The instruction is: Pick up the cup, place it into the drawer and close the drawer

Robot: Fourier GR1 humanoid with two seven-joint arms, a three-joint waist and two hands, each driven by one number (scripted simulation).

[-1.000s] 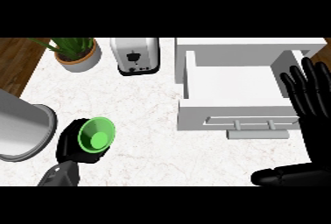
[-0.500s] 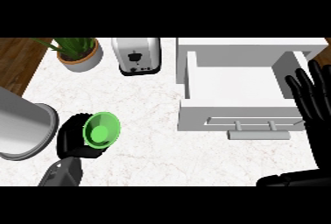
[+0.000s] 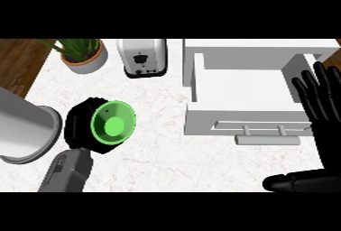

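- Head view: green cup (image 3: 114, 125) left of centre in the frame, mouth turned up toward the camera and tipped a little to the right, well apart from the drawer.
- Wrapped from the left and from below by the left hand (image 3: 80, 126), black fingers curled round the side wall, grasping the cup; grey forearm (image 3: 66, 173) entering from the lower left.
- Impossible to tell whether lifted clear of the counter (image 3: 166, 158) or touching it.
- Probably light and stiff, with a smooth wall prone to sliding in the fingers; thin rim likely a poor place to pinch.
- Best taken round the side wall below the rim, as held now, with the mouth kept upward on the way across.
- Open white drawer (image 3: 246, 122) right of centre, bar handle (image 3: 266, 140) on its near face; a roomy target by the look of it.
- Right hand (image 3: 323, 108) at the right edge beside the drawer, fingers straight and pointing up, released and resting, holding nothing.
- Further out: toaster (image 3: 142, 56) at top centre, potted plant (image 3: 81, 52) at upper left, grey cylindrical container (image 3: 23, 131) at the left edge, just beside the left hand.
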